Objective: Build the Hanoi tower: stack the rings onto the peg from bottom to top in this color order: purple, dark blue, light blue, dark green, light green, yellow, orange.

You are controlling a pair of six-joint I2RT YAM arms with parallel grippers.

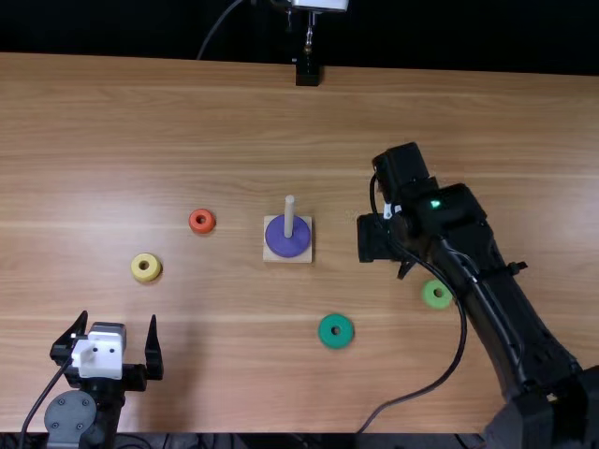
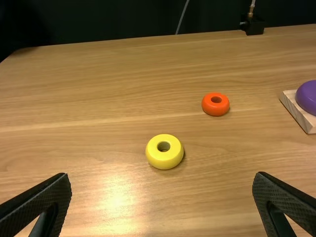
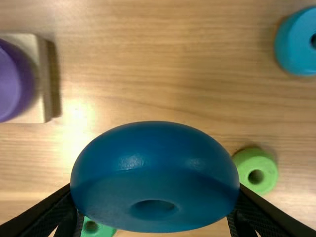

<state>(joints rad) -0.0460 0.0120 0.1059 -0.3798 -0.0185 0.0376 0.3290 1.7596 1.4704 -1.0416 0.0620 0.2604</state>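
From above the near edge of the table (image 1: 187, 112), the top view looks steeply down and forward over the left gripper (image 1: 118, 314) and right gripper (image 1: 405, 268). The left wrist view slants ahead past its gripper; the right wrist view peers nearly straight down, closer in (the dark blue ring (image 3: 154, 173) looms). All share the purple ring (image 1: 287, 247), between the grippers.
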